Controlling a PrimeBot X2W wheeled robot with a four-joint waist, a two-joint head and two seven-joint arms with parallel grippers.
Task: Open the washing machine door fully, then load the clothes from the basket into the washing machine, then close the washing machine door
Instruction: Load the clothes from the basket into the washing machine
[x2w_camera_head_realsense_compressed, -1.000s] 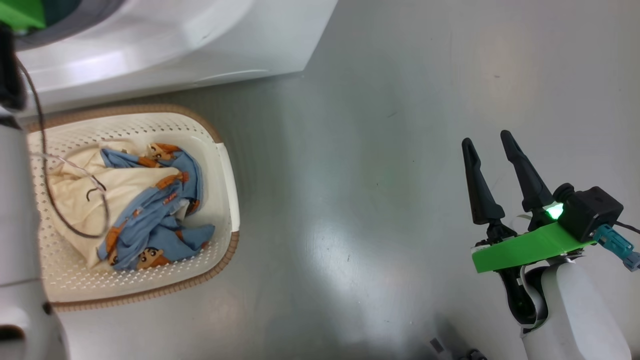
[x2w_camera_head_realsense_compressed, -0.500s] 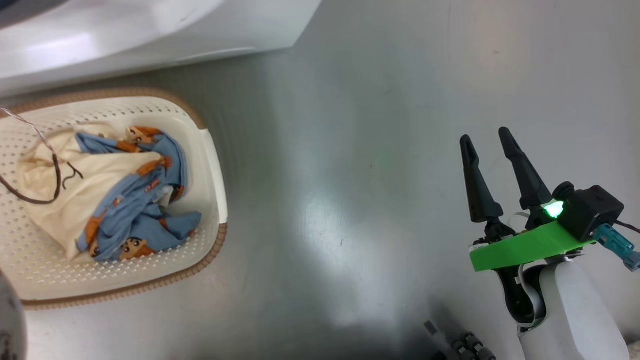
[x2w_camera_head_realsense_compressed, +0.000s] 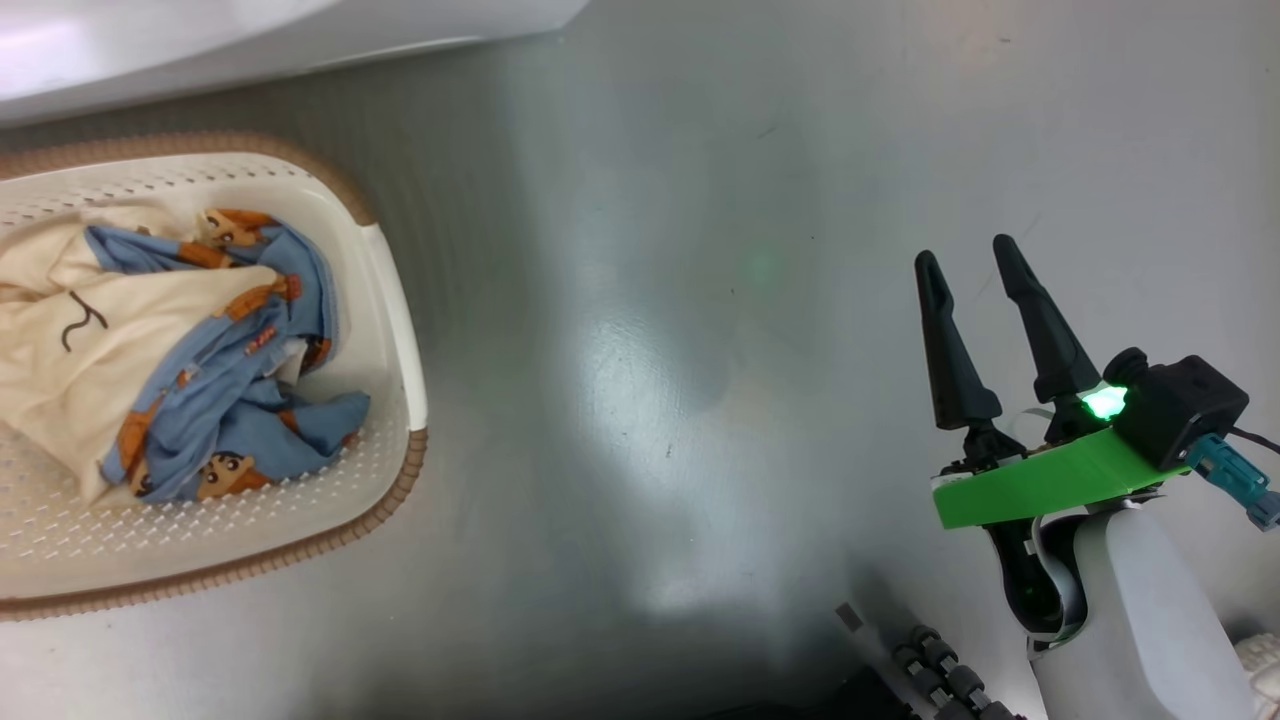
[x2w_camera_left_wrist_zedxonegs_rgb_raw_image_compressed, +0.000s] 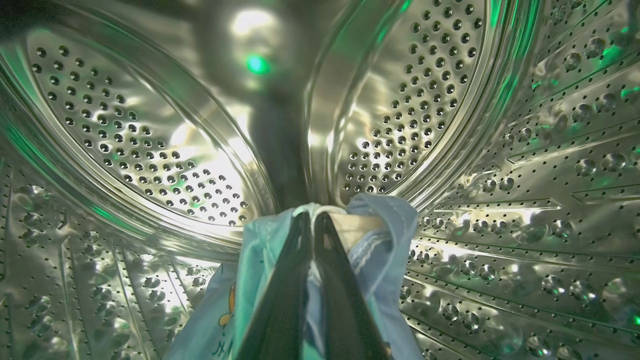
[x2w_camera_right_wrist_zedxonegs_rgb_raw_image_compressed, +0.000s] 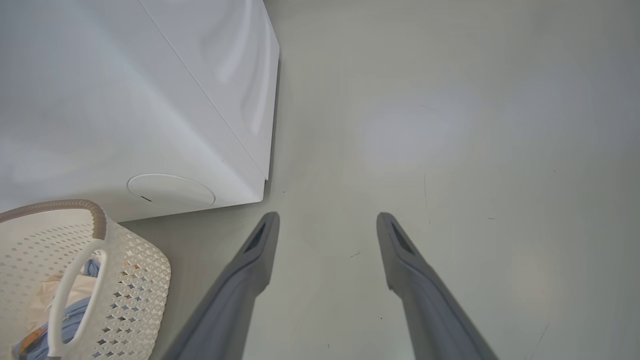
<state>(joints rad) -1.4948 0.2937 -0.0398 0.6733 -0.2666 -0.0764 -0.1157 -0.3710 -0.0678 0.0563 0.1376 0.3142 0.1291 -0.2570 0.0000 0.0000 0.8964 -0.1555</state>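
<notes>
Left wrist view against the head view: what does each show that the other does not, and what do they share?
Left wrist view: the left tool shut on a light blue garment, inside the perforated steel drum. Head view: the basket with clothes in it, the grey floor, and the right tool open above that floor, holding nothing. Both: light blue fabric with orange prints, and part of the washing machine: its drum in one, its white casing in the other.

The clothes lie in the basket on the floor just before the washing machine, with the right gripper well off to their right and the left gripper inside the drum.
</notes>
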